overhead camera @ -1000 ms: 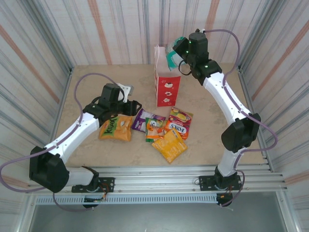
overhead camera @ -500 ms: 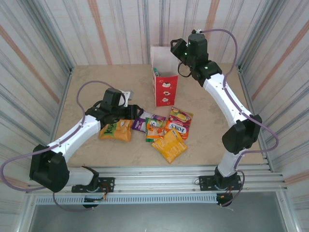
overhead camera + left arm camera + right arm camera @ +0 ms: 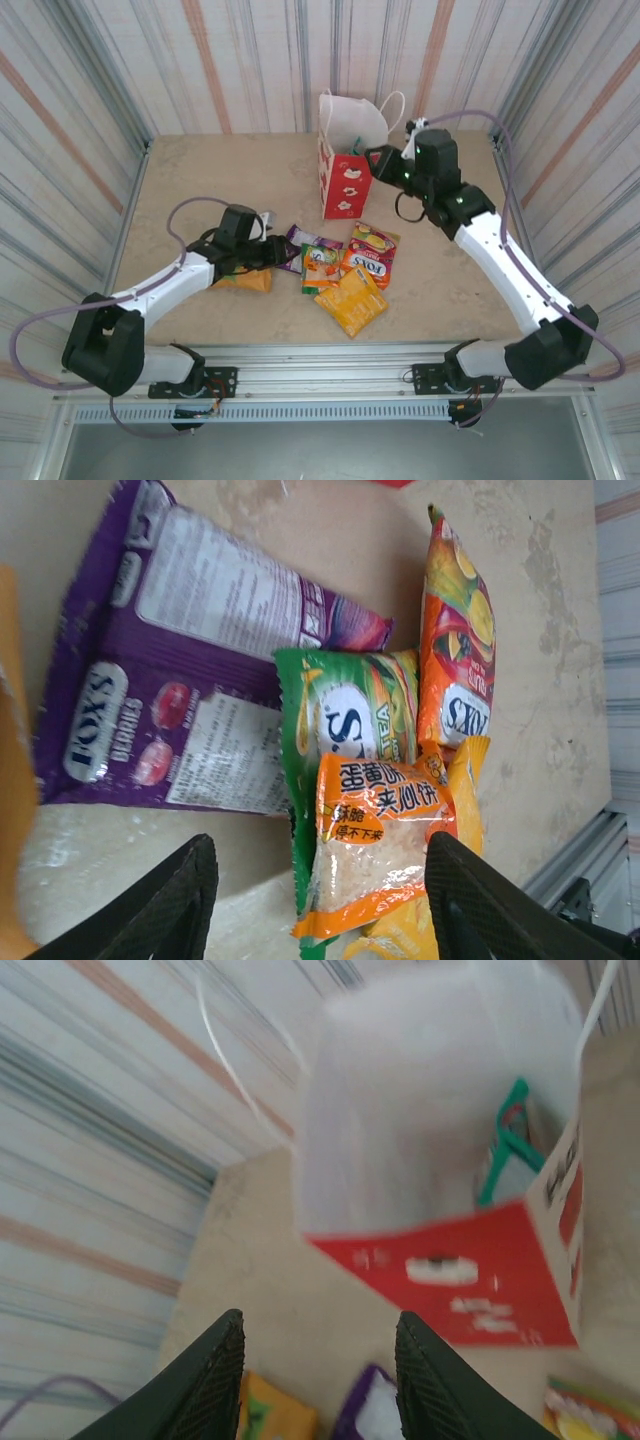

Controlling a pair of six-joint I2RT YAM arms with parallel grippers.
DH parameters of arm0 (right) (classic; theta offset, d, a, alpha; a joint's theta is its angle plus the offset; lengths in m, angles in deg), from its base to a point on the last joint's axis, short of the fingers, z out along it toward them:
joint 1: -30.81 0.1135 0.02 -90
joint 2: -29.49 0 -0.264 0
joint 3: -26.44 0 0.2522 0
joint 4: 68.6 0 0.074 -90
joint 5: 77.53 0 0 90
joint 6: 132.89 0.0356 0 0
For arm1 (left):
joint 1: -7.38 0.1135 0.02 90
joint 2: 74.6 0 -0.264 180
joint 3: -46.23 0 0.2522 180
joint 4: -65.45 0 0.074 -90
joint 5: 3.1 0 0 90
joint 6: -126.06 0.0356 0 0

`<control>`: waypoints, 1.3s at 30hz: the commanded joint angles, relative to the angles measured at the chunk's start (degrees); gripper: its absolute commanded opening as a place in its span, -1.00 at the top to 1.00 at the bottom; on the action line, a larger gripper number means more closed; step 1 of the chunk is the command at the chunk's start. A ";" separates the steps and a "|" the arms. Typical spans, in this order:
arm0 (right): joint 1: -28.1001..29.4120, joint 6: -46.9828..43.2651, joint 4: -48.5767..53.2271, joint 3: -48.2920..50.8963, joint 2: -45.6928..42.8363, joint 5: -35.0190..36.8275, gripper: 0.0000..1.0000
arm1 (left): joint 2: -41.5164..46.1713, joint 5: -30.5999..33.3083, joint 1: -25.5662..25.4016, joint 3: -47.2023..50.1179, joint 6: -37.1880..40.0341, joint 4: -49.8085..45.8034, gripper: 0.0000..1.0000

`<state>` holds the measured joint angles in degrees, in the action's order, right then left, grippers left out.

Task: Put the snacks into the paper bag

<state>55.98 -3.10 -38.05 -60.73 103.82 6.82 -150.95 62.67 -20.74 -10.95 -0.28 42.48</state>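
The paper bag [image 3: 345, 180] stands upright at the back middle, white above a red band, mouth open. A teal snack [image 3: 508, 1145] lies inside it. Several more snacks lie in front of it: purple [image 3: 298, 243], green-white [image 3: 320, 266], red-orange FOX'S [image 3: 370, 254], orange-yellow [image 3: 352, 302], and another orange one [image 3: 248, 281] under my left arm. My left gripper [image 3: 278, 252] hangs low over the purple packet [image 3: 190, 680] and a small orange packet [image 3: 380, 830], open and holding nothing. My right gripper [image 3: 380, 158] is beside the bag's right side, open and empty [image 3: 320, 1380].
Striped walls close in the table [image 3: 200, 180] on three sides. A metal rail [image 3: 330, 360] runs along the near edge. The bag's white cord handles [image 3: 392, 105] stick up close to my right gripper. Bare tabletop lies left of and behind the packets.
My right gripper let the teal packet go into the bag, opened, and came down from above the bag to its right side. My left gripper dropped lower toward the packets.
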 commanded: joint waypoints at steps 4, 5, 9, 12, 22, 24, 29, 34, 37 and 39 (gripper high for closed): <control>1.34 -1.12 2.60 11.11 -5.55 -4.88 0.15 | -3.56 -2.07 -4.31 0.77 -4.94 3.88 -0.14; 1.69 -1.12 3.01 12.55 -6.06 -6.64 0.15 | -3.96 -1.94 -4.71 0.78 -5.02 3.78 -0.14; 3.48 -0.26 5.35 17.09 -5.55 -12.35 0.13 | -4.57 -0.44 -5.63 1.23 -5.37 3.37 -0.13; 5.89 2.06 5.93 19.87 -3.53 -14.47 0.10 | -4.91 0.95 -5.64 1.82 -4.98 2.56 -0.09; 11.55 7.60 1.86 22.63 7.44 -15.75 -0.09 | -6.36 3.76 -5.74 3.22 -3.38 0.39 0.02; 11.97 7.52 1.71 22.22 9.77 -16.69 -0.10 | -6.69 4.27 -5.74 3.24 -2.88 -0.20 0.06; 12.86 7.92 0.63 21.56 14.54 -18.48 -0.12 | -7.42 5.15 -5.80 3.80 -2.38 -0.34 0.09; 13.20 8.90 -3.27 21.24 17.65 -21.28 -0.10 | -8.69 5.12 -5.73 4.31 -2.52 0.51 0.09; 13.46 9.27 -4.99 21.06 18.76 -22.15 -0.05 | -9.73 5.23 -5.75 4.26 -2.25 0.65 0.09; 13.56 9.43 -5.61 20.98 19.25 -22.28 0.06 | -10.51 5.17 -5.73 4.21 -2.10 0.86 0.08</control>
<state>68.85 5.01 -41.70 -38.43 121.83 -14.10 -160.26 66.61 -26.14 -7.36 -3.69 44.03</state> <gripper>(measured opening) 0.488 0.457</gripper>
